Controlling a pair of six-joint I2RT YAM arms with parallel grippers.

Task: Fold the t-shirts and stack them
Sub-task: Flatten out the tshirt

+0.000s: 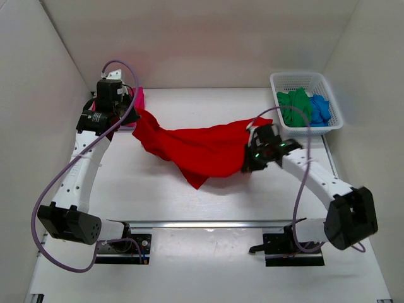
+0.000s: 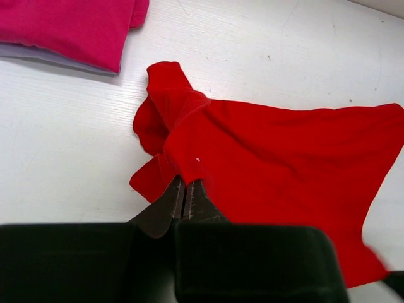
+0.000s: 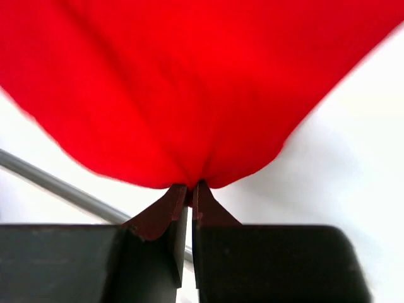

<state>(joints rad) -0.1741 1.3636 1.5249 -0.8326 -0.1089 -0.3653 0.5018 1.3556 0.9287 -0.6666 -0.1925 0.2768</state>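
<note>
The red shirt [image 1: 202,151] sags over mid-table [image 1: 189,208], strung between 2 grippers. The left gripper [image 2: 184,191] is clamped on its bunched left end, the right gripper [image 3: 190,189] on its right edge. It looks light, limp and prone to bunching, so corners or hems should give the surest hold. A folded pink shirt [image 2: 69,28] lies far left. The green [image 1: 293,106] and blue [image 1: 320,108] shirts sit in the basket [image 1: 297,75].

Four t-shirts [image 1: 208,151], one basket [image 1: 297,76]
</note>
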